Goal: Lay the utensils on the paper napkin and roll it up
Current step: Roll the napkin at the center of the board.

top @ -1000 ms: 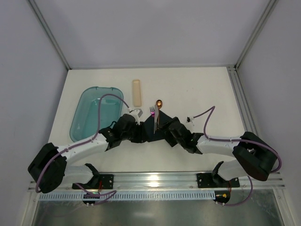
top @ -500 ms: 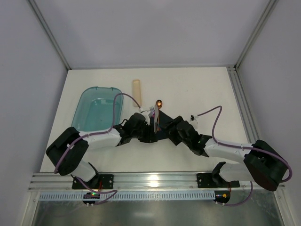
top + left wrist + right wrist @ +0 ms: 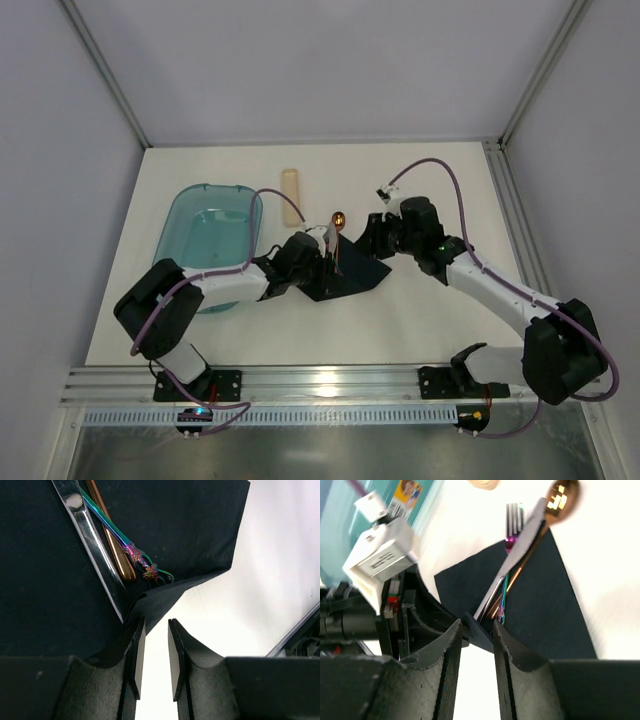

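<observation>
The dark navy paper napkin (image 3: 357, 277) lies mid-table with the utensils (image 3: 336, 246) on it. These are a silver knife (image 3: 510, 562), a fork (image 3: 514, 517) and a copper spoon (image 3: 562, 495), their heads past the napkin's far edge. In the left wrist view the handles (image 3: 112, 545) lie along a folded-up napkin flap (image 3: 155, 597). My left gripper (image 3: 322, 262) sits low at that flap, jaws a narrow gap apart with only bare table between them (image 3: 155, 622). My right gripper (image 3: 368, 240) hangs above the napkin's far right side, jaws narrow and holding nothing (image 3: 476, 625).
A translucent teal tub (image 3: 205, 240) stands left of the napkin, under the left arm's cable. A beige stick-shaped object (image 3: 290, 197) lies behind it, near the spoon. The aluminium rail (image 3: 330, 385) runs along the table's near edge.
My right gripper rose off the napkin, swung back to the right and narrowed its jaws. My left gripper pushed further right along the napkin's near-left side, which now stands folded up.
</observation>
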`<state>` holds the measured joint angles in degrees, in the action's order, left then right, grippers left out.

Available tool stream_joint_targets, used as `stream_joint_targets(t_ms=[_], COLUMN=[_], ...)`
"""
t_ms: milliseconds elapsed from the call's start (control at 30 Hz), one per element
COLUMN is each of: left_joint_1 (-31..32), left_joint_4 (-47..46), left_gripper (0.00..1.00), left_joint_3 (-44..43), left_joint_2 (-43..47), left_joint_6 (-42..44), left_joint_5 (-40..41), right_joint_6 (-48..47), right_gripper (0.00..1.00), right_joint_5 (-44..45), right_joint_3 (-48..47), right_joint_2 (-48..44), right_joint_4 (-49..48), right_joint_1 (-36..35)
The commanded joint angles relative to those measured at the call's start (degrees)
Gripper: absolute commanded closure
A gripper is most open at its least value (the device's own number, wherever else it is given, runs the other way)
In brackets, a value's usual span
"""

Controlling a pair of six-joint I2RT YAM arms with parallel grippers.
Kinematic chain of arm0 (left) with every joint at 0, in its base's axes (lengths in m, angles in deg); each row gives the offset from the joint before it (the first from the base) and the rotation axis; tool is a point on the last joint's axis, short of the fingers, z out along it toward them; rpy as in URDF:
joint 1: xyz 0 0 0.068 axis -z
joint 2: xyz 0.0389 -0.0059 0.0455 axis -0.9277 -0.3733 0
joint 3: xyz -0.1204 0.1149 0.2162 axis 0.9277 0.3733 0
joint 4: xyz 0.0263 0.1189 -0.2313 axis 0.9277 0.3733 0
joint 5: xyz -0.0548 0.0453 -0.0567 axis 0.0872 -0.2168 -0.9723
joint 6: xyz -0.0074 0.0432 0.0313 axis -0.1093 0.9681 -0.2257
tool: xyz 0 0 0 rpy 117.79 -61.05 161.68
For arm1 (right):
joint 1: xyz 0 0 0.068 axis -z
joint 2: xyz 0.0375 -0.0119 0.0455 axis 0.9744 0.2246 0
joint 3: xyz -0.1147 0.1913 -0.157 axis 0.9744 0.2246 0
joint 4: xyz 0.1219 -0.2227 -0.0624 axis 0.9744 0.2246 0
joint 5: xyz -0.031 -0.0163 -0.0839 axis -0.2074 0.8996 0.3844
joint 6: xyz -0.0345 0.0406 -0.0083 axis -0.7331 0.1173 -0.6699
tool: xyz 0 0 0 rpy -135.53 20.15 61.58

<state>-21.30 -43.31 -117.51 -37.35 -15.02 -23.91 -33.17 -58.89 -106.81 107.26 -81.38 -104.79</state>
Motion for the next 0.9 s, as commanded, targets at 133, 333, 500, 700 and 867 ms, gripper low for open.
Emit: stream_joint_targets(t_ms=[133,333,500,700,867], left_joint_1=[0.2,0.2,0.2,0.2,0.2], left_joint_4=[0.1,0.1,0.3,1.0,1.2], left_gripper=[0.71,0.70,0.70,0.70,0.70], left_joint_3=[-2.7,-1.8,-1.7,-1.3,-0.8], left_joint_2=[-0.7,0.0,0.4,1.7,2.1], left_joint_6=[1.6,1.9,2.2,2.7,2.9], left_joint_5=[2.2,2.5,2.6,3.7,3.7], right_joint_6=[-26.9,-30.3,-32.0,-32.9,-33.1], right_gripper=[0.57,0.48,0.48,0.49,0.51], right_joint_5=[-17.7,-19.3,-19.8,-17.2,-16.1], right_joint_3=[-9.3,-9.9,-12.1,-15.7,-16.3], right_joint_2=[14.0,16.1,19.2,24.8,27.5], right_joint_4=[9.6,9.2,10.2,11.8,11.4], right_joint_1=[0.6,0.4,-0.3,-2.9,-4.4])
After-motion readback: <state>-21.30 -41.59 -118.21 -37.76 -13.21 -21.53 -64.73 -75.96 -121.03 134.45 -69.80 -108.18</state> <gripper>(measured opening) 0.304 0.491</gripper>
